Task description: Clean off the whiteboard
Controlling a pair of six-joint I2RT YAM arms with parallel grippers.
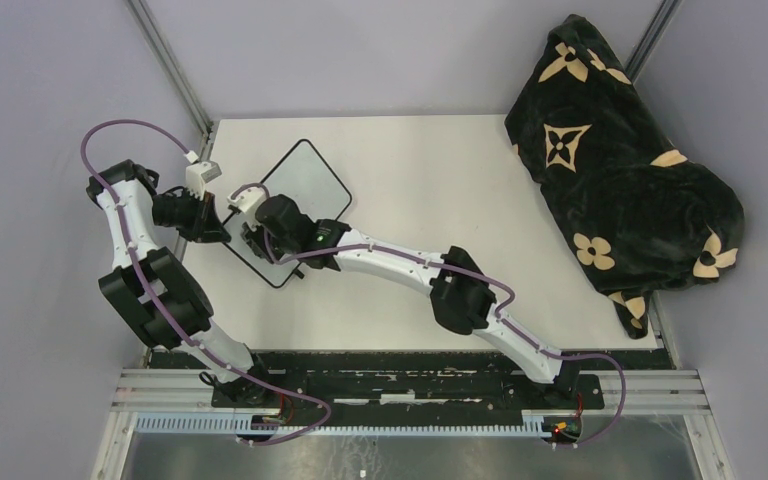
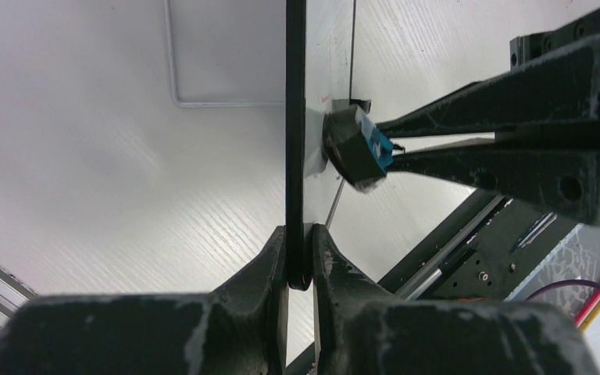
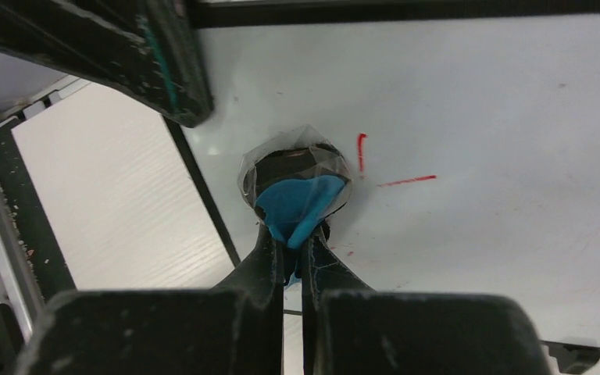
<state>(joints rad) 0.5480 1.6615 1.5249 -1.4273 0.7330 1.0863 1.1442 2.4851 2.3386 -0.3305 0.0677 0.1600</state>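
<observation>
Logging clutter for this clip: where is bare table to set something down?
Free: the table stretch between whiteboard and blanket, beyond the right arm. Crowded: the left side, where left gripper and right gripper meet at the whiteboard; the blanket covers the right edge.

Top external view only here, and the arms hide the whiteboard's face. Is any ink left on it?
Observer: Yes, red marks sit on the whiteboard, just right of the eraser.
Operator: Is the eraser on the surface?
Observer: Left wrist view shows its pad against the board, pinched by the right gripper.
Operator: What steadies the board?
Observer: The left gripper, shut on its edge.
</observation>
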